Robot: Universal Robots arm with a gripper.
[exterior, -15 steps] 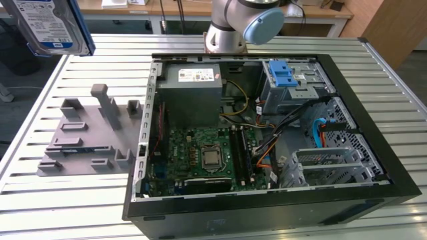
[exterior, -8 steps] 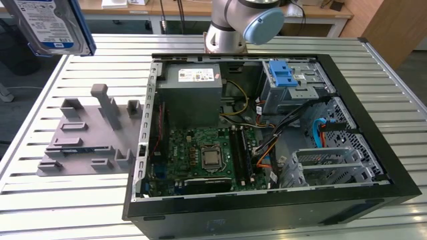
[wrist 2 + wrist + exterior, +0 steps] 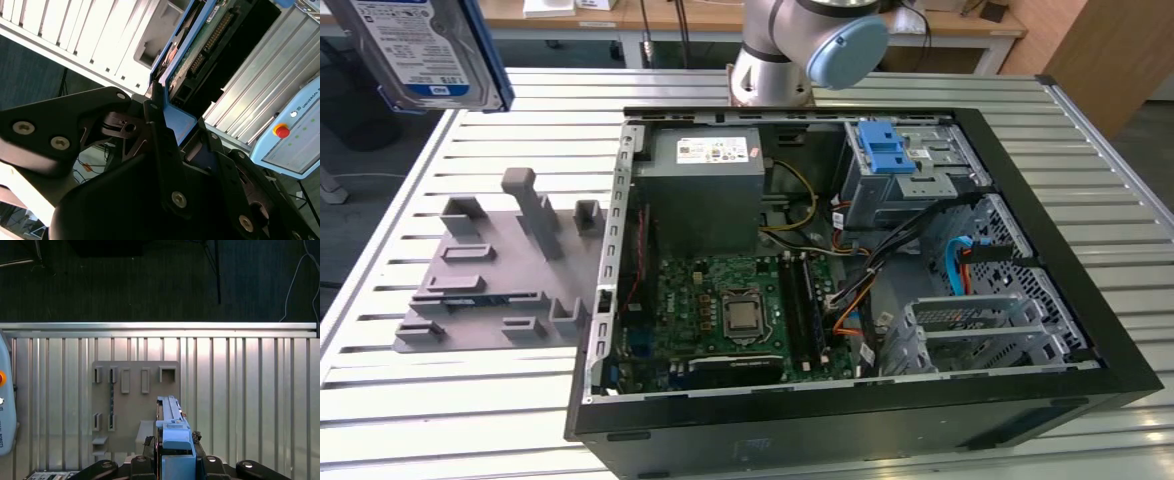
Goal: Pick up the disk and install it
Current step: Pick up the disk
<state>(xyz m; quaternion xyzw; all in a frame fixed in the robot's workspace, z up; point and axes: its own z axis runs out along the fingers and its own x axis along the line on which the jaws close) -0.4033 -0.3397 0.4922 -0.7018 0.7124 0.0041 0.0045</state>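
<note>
Gripper (image 3: 181,121): black linkage fingers (image 3: 154,107) pressed in on the disk (image 3: 200,47), pinching it at one end across its blue side rails. In the first wrist view the disk (image 3: 170,416) juts edge-on out of the gripper (image 3: 175,446).

Slatted metal table (image 3: 454,400): spreads below the gripper. The held disk (image 3: 420,50) is lifted well clear of it.

Open computer case (image 3: 854,425): lying on its side, well apart from the gripper, off toward the exterior view's right.

Grey fixture plate (image 3: 135,390): directly beneath the gripper, slots showing; it sits just beside the case.

Inside the case, all far from the gripper: grey power-supply box (image 3: 707,190), then the drive cage (image 3: 921,175) with its blue latch (image 3: 887,150).

Handling, as judged: stiff metal body, dense for its size, smooth flanks that could slip. The bare circuit board and connector pins look fragile and shock-sensitive. Best held across the long side rails, off the board face.
</note>
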